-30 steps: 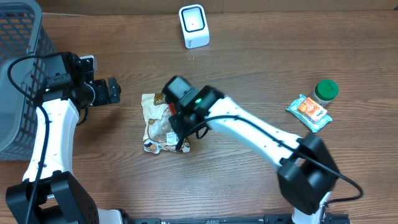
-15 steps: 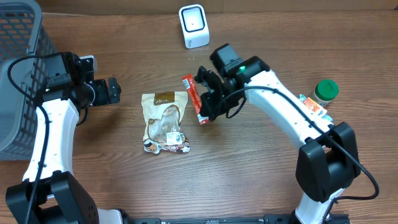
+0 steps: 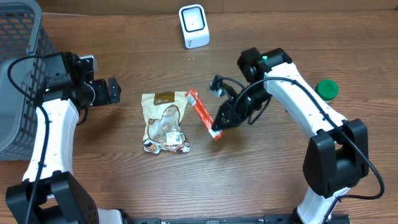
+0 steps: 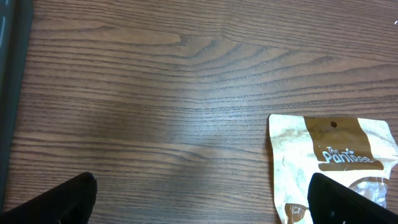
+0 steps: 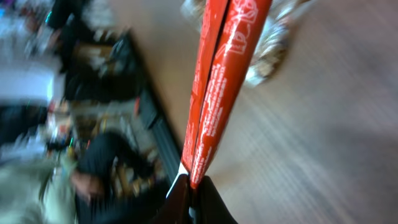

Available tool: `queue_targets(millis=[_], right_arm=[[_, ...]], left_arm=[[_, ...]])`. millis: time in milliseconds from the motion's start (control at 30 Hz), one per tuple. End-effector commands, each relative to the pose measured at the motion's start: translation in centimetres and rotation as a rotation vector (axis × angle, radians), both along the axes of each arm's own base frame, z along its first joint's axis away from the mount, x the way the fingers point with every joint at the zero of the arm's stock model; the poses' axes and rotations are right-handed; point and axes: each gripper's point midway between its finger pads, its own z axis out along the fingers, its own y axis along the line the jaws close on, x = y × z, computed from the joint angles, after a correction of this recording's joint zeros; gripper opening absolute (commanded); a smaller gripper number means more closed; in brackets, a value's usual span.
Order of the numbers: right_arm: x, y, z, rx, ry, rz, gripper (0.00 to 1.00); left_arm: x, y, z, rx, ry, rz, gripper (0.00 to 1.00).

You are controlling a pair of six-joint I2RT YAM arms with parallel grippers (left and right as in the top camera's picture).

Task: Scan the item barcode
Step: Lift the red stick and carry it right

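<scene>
right gripper (image 3: 219, 126) pinched tight on one end of a skinny red packet (image 3: 199, 107), rest of the packet poking out past its fingertips, white scanner (image 3: 194, 25) well off beyond it, left gripper (image 3: 113, 90) jaws gaping wide, nothing in them, tan snack pouch (image 3: 165, 121) lying between the two grippers

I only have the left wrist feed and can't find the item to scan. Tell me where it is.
Observer: The right gripper is shut on a red packet, just right of the brown pouch.
Operator: Give me the scanner's position.
Observer: The white scanner stands near the far edge of the table, beyond the packet and apart from it.
</scene>
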Motion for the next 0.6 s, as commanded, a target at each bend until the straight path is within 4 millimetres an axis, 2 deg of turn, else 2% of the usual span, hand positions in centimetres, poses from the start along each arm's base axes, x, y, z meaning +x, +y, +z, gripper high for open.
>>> queue_targets(millis=[0, 133, 567], right_arm=[[-1.8, 0.4, 2.2, 0.218, -0.154, 0.201, 0.04], [-2.6, 0.1, 2.5, 0.234, -0.152, 0.239, 0.04], [-3.2, -0.9, 1.9, 0.201, -0.174, 0.309, 0.04]], left_arm=[[0.4, -0.1, 0.4, 0.002, -0.014, -0.016, 0.99], [0.4, -0.1, 0.4, 0.002, -0.014, -0.016, 0.99], [0.4, -0.1, 0.4, 0.002, -0.014, -0.016, 1.0]])
